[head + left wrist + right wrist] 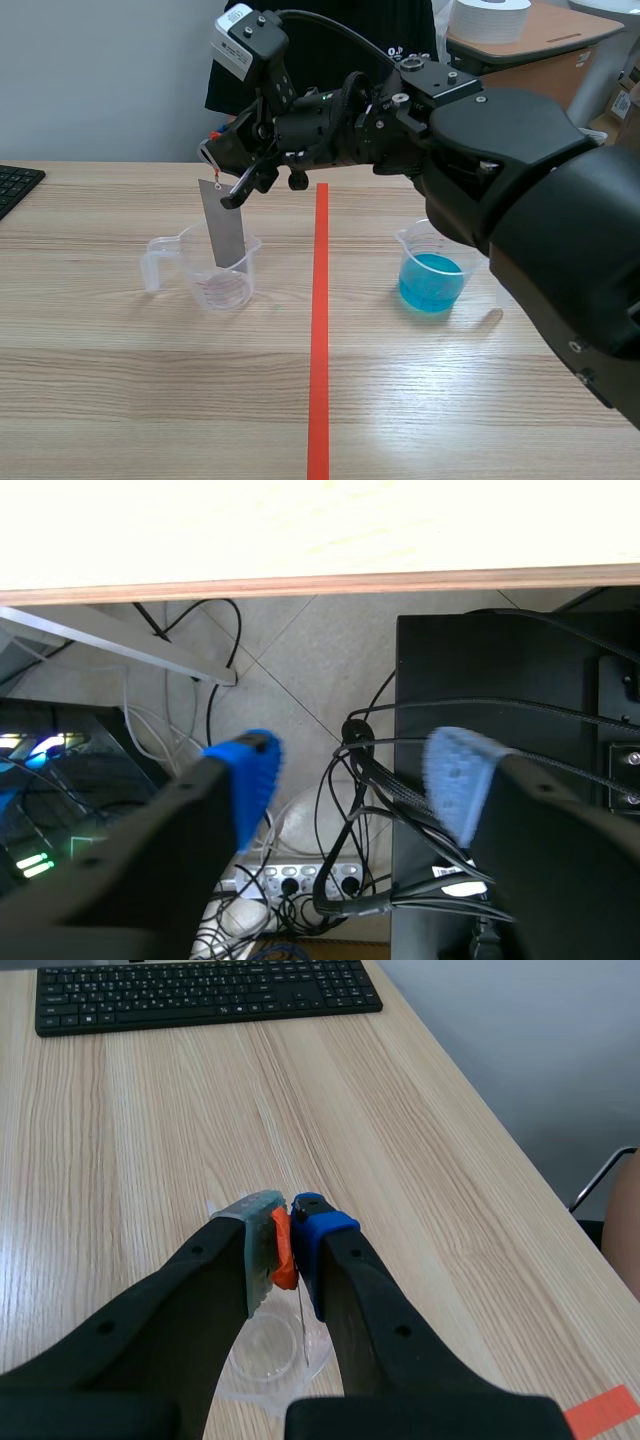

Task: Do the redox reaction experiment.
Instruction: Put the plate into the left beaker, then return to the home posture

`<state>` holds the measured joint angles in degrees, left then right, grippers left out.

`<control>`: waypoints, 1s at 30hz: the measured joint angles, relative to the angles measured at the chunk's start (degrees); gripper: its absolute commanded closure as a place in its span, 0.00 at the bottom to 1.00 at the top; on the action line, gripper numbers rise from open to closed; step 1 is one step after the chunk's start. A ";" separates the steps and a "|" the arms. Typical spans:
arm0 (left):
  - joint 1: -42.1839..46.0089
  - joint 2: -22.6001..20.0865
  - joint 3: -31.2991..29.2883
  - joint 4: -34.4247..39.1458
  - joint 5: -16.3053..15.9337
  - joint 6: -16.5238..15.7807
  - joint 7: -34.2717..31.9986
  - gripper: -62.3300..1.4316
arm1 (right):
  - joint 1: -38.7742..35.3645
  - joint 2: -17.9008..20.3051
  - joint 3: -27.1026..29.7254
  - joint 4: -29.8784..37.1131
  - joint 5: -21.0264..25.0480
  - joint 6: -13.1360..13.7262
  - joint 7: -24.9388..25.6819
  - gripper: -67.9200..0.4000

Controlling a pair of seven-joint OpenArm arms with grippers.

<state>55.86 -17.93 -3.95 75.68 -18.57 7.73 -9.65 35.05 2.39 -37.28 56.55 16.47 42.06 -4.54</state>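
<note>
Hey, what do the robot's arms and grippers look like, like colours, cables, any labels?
The right arm has bulky black rounded shells, silver bolts, a looping black cable and a white printed label near its wrist. Each gripper has two thick black fingers tipped with dotted pads: the left gripper one bright blue, one paler blue; the right gripper one grey-green, one blue.

Table: clear beaker, blue-liquid beaker, keyboard

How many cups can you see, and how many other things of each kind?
Clear cups: 2 (empty cup, cup of blue liquid)
Metal strip: 1
Keyboard: 1
Total: 4
</note>
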 measured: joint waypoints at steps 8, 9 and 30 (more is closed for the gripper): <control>0.00 -0.02 1.81 0.00 -0.11 0.00 0.00 0.00 | -0.02 0.00 0.00 0.00 -2.08 0.00 -0.72 0.79; 0.00 -0.02 2.01 0.00 -0.11 0.00 0.00 0.00 | -0.02 0.00 0.00 0.00 -2.10 0.00 -1.33 0.78; 0.00 -0.02 2.10 0.00 -0.11 -0.02 0.00 0.00 | -0.17 1.57 -6.73 5.11 12.20 0.00 6.08 0.00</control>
<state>55.86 -17.96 -1.85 75.68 -18.68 7.70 -9.65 34.87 3.97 -44.01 61.67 28.67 42.06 1.54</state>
